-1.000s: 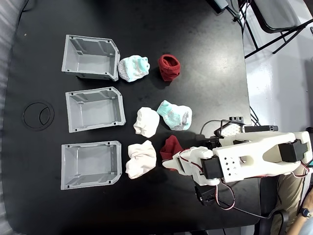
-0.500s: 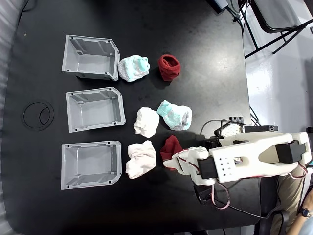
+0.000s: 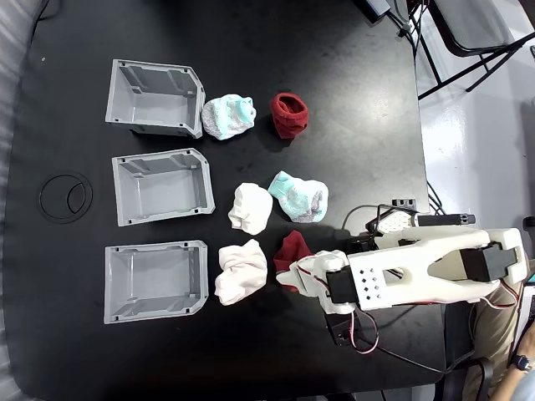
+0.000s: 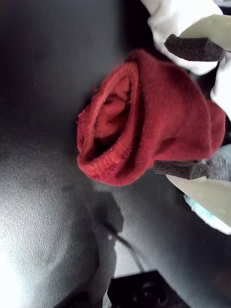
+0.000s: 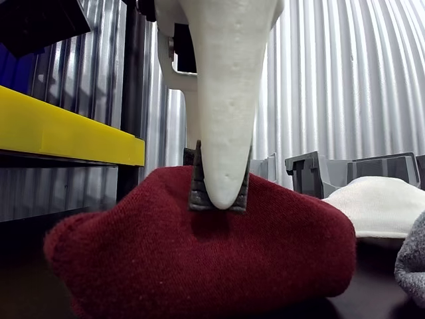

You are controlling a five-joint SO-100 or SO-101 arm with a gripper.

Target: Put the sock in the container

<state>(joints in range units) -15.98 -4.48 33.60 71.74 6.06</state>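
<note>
The maroon sock (image 3: 291,248) lies on the black table to the right of a white sock, as the fixed view shows it. My gripper (image 3: 298,267) is down over it and open. In the wrist view the sock (image 4: 159,115) sits between the two foam pads (image 4: 192,47) of the gripper (image 4: 187,108), and each pad is at one side of the fabric. In the other view a white finger (image 5: 219,133) hangs in front of the sock (image 5: 199,259). Three grey containers stand in a column at the left; the nearest one (image 3: 152,288) is empty.
Two more empty grey bins (image 3: 161,185) (image 3: 155,96) stand above it. White socks (image 3: 241,271) (image 3: 250,207), mint-and-white socks (image 3: 298,197) (image 3: 227,115) and a ring-shaped red sock (image 3: 289,114) lie around. A cable and plug strip (image 3: 393,209) lie near the arm's base.
The arm has crept lower, with the fingers still over the maroon sock. The sock and everything else have stayed put.
</note>
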